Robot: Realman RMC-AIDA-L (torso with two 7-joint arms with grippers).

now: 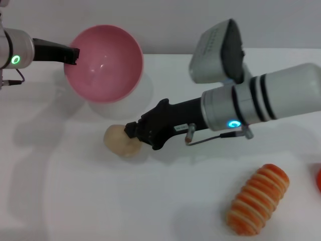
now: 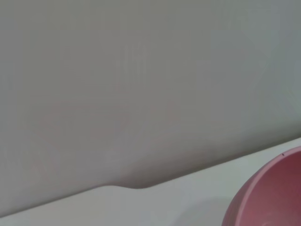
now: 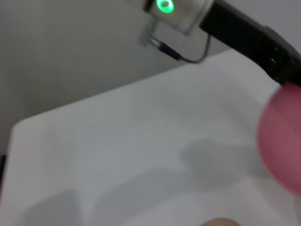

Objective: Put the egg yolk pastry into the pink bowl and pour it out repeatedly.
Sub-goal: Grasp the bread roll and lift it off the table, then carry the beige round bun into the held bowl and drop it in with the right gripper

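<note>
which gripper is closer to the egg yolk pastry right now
Right. The right gripper is at the egg yolk pastry, though I cannot tell whether it is closed on it. The left gripper is farther back, holding the tilted pink bowl by its rim.

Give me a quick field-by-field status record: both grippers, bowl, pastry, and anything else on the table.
left gripper: at the rim of the round pink plastic bowl, holding it tipped, opening facing the camera
bowl contents: empty
right gripper: well above the white table, at the small pale beige egg yolk pastry
right grip: cannot tell whether closed on the pastry
pastry: outside the bowl, in front of it
other items: orange-and-cream striped oblong roll near the robot's right
</note>
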